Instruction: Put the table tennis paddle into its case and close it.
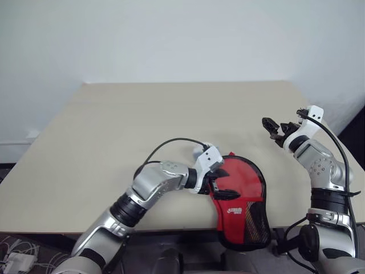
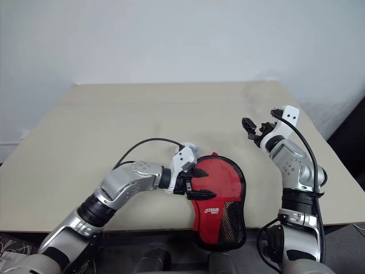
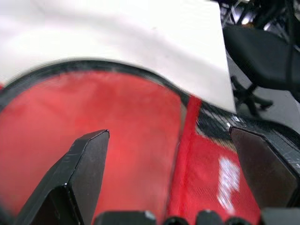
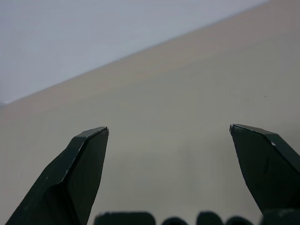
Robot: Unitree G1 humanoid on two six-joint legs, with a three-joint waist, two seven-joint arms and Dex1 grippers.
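The case (image 1: 242, 200), a paddle-shaped red pouch with a black zipper rim, a white logo and a black mesh patch, is seen lying flat at the near edge of the counter (image 1: 114, 131), at about 5 o'clock from the counter's middle, with its narrow end overhanging that edge. No paddle can be made out; whether it lies inside cannot be told. The left tool (image 1: 221, 184) is held just over the round part of the case, at its 9 o'clock side, with its black fingers (image 3: 86, 164) spread wide and nothing pinched between them. The right tool (image 1: 272, 129) is raised at 2 o'clock from the case, well apart from it, fingers likewise spread wide and empty above bare counter.
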